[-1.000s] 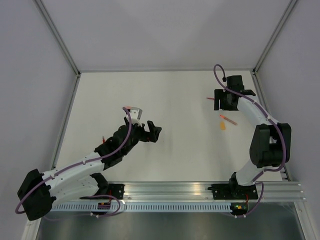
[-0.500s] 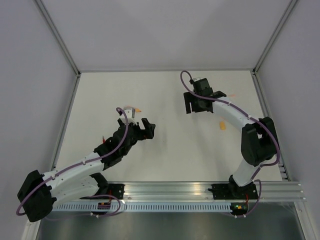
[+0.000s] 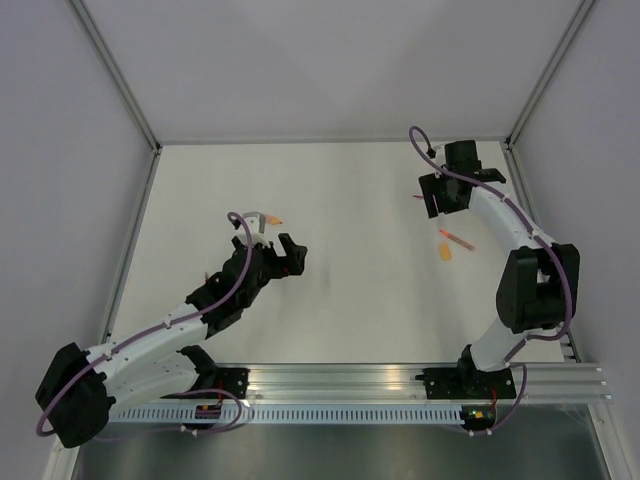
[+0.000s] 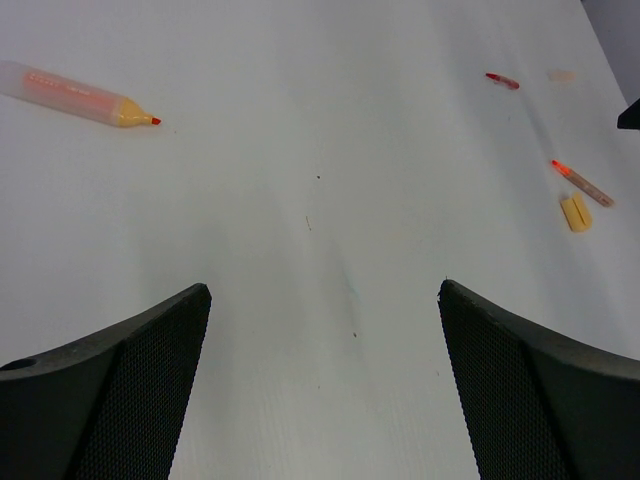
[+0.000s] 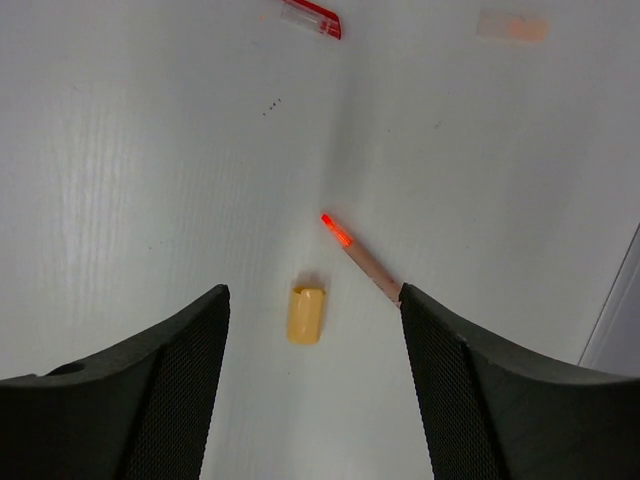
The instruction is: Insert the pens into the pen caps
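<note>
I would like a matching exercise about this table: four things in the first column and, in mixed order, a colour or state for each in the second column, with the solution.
Column one
1. stubby cap
2. thin pen
3. thick pen
4. left gripper

Column two
A. open, holding nothing
B. bright red tip, pinkish body
C. plain yellow-orange all over
D. yellow cone ending in a small red point

Pairs: 1-C, 2-B, 3-D, 4-A

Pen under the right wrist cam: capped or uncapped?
Uncapped. The pen lies flat with its red tip bare. The orange cap lies beside it, apart, not touching.
</note>
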`<state>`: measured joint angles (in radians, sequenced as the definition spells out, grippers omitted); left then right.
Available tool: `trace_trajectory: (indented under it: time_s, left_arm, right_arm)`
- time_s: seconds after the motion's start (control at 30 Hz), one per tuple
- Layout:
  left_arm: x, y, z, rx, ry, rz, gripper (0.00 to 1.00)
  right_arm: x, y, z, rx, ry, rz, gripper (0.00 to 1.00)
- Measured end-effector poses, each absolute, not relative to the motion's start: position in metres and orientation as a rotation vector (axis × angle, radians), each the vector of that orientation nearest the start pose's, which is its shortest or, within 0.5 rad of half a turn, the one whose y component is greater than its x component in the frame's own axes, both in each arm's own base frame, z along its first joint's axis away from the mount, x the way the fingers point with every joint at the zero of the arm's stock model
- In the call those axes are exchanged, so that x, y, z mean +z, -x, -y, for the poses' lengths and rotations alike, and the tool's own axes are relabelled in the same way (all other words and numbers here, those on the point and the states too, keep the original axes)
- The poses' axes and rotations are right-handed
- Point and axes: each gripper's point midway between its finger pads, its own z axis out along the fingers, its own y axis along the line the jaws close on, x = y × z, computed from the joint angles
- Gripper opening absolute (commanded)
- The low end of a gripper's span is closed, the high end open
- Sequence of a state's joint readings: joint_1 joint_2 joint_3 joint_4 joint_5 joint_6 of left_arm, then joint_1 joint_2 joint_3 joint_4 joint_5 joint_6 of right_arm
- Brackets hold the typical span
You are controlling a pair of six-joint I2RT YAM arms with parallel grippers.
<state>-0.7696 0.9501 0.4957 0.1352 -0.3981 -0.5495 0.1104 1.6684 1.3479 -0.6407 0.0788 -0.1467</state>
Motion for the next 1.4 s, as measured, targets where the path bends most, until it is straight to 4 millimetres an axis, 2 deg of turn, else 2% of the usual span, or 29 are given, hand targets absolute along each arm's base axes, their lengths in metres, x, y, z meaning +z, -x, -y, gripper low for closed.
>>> trace_trajectory:
  time_s: [0.13,0.23,0.33,0.37,0.43,0.53,0.83,1.23,1.4]
  left_arm:
    - [0.160,-0.271,0.201,-0.542,0.050,-1.914,1.00]
    - [0.160,-0.270,0.203,-0.554,0.040,-1.918,1.00]
    - [0.163,-0.268,0.204,-0.570,0.033,-1.913,1.00]
    - [0.165,-0.267,0.205,-0.583,0.028,-1.910,1.00]
    - [0.170,-0.265,0.207,-0.607,0.019,-1.901,1.00]
    - [0.173,-0.262,0.210,-0.634,0.007,-1.894,1.00]
    - [0.163,-0.259,0.218,-0.656,-0.033,-1.934,1.00]
    - [0.162,-0.259,0.218,-0.653,-0.033,-1.938,1.00]
    - [0.162,-0.259,0.218,-0.653,-0.033,-1.938,1.00]
  right_arm:
    - [0.117,-0.411,-0.015,-0.098,0.343,-2.575,0.74]
    - [0.098,-0.412,0.005,-0.099,0.337,-2.645,0.76]
    - [0.081,-0.404,0.034,-0.132,0.309,-2.724,0.69]
    - [0.077,-0.400,0.042,-0.148,0.303,-2.743,0.65]
    - [0.071,-0.393,0.059,-0.179,0.311,-2.768,0.62]
    - [0.066,-0.384,0.071,-0.197,0.354,-2.808,0.59]
    - [0.051,-0.382,0.066,-0.151,0.524,-2.828,0.53]
    - [0.021,-0.383,0.059,-0.073,0.557,-2.868,0.50]
    - [0.015,-0.385,0.062,-0.089,0.551,-2.875,0.48]
